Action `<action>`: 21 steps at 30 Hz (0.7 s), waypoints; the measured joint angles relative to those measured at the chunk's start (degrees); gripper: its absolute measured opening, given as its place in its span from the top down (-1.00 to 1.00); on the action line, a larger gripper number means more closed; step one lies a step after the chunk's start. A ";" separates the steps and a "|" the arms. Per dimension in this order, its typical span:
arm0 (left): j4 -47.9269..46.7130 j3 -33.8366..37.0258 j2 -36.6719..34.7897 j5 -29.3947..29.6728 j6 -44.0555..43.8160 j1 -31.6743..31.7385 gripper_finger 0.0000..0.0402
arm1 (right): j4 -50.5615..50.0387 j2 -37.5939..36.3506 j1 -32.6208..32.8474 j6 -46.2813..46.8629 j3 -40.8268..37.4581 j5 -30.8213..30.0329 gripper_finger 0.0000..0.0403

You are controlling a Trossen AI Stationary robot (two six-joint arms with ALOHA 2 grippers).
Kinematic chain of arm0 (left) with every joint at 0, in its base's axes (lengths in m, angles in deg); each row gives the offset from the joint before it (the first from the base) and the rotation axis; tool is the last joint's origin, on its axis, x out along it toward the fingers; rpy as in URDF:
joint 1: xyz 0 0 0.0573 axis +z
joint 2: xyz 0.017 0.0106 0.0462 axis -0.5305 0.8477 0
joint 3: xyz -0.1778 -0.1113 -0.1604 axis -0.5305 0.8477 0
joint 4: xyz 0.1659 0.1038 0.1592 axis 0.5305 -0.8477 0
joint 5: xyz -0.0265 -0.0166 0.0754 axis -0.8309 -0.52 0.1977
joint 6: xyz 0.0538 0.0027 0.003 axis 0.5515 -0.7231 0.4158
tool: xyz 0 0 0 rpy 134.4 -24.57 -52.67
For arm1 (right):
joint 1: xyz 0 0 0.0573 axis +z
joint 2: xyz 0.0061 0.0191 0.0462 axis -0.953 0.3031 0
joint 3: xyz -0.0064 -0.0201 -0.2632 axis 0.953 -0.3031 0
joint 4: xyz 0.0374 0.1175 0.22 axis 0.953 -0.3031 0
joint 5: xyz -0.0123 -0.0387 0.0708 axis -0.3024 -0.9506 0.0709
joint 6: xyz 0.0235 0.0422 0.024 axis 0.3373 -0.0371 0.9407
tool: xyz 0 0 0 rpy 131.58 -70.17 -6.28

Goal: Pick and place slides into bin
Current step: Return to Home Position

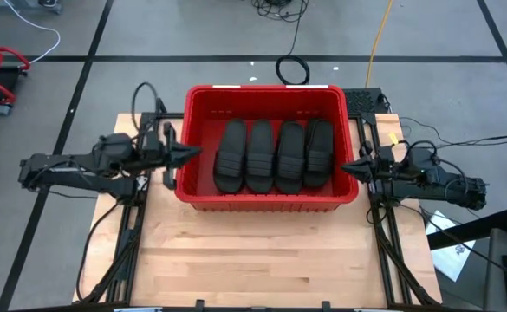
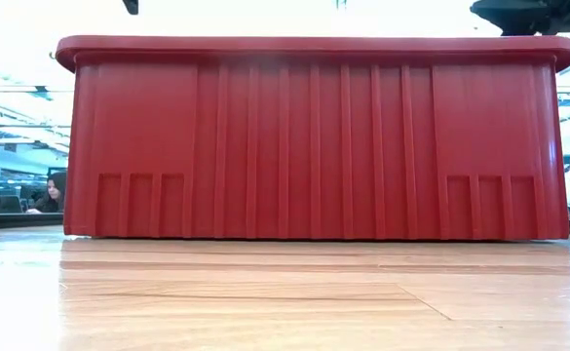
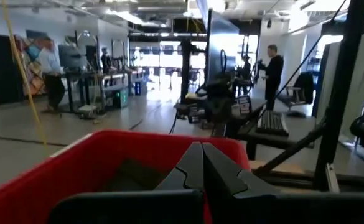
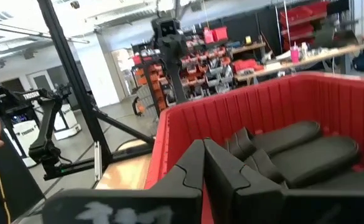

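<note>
The red bin (image 1: 266,201) stands on the wooden table, its base on the tabletop in the low view (image 2: 314,136). Several black slides (image 1: 270,156) lie side by side inside it, soles down; some show in the right wrist view (image 4: 300,152). My left gripper (image 1: 194,153) is shut and empty, level at the bin's left rim. My right gripper (image 1: 347,166) is shut and empty, level at the bin's right rim. Both point toward the bin.
Bare wooden tabletop (image 1: 262,260) lies in front of the bin. Black arm frames (image 1: 132,234) run along both table sides. Cables (image 1: 292,69) lie on the floor behind. People stand in the room beyond (image 3: 272,68).
</note>
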 joint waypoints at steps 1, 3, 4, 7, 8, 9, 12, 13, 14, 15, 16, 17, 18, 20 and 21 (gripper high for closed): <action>-0.28 0.61 -1.12 1.49 0.13 -1.17 1.00 | -0.60 0.00 0.02 0.58 -0.02 -0.14 1.00; -1.98 2.41 -4.56 4.27 0.08 -3.27 1.00 | -1.59 0.00 0.02 1.88 -0.02 -0.53 1.00; -3.81 3.43 -6.39 6.20 -0.10 -4.22 1.00 | -1.90 0.00 0.00 2.39 -0.02 -0.60 1.00; -7.21 6.41 -12.45 11.53 -0.97 -6.86 1.00 | -1.94 -0.09 0.00 2.00 -0.02 2.60 1.00; -8.10 7.30 -14.70 12.56 -1.01 -7.61 1.00 | -1.99 -0.23 0.00 1.69 -0.02 4.23 1.00; -8.93 7.74 -16.56 13.47 -0.87 -8.18 1.00 | -2.12 -0.37 0.03 1.55 -0.02 5.08 1.00; -11.35 7.97 -21.31 15.26 -0.11 -9.30 1.00 | -3.50 -1.79 0.02 1.52 -0.02 6.08 1.00; -13.21 7.98 -22.56 15.81 -0.11 -9.42 1.00 | -4.23 -2.58 0.02 1.43 -0.02 5.99 1.00; -15.37 8.03 -23.63 16.05 -0.13 -9.48 1.00 | -5.06 -3.47 0.02 1.40 -0.02 5.76 1.00; -17.23 8.12 -24.65 16.37 -0.09 -9.53 1.00 | -5.63 -4.37 0.02 1.38 -0.02 5.16 1.00; -18.45 8.12 -25.45 16.80 -0.07 -9.52 1.00 | -5.76 -5.23 0.02 1.36 -0.04 4.34 1.00; -19.19 8.09 -26.13 17.03 0.08 -9.51 1.00 | -5.71 -6.01 0.02 1.31 -0.04 3.65 1.00; -19.81 8.09 -26.58 17.23 0.52 -9.51 1.00 | -5.26 -5.97 0.02 1.31 0.03 2.81 1.00; -21.62 8.05 -27.08 17.38 1.40 -9.51 1.00 | -5.02 -5.88 0.01 1.16 -0.02 2.73 1.00; -22.46 8.05 -27.17 17.42 1.39 -9.53 1.00 | -4.99 -5.59 0.02 0.98 -0.07 2.73 1.00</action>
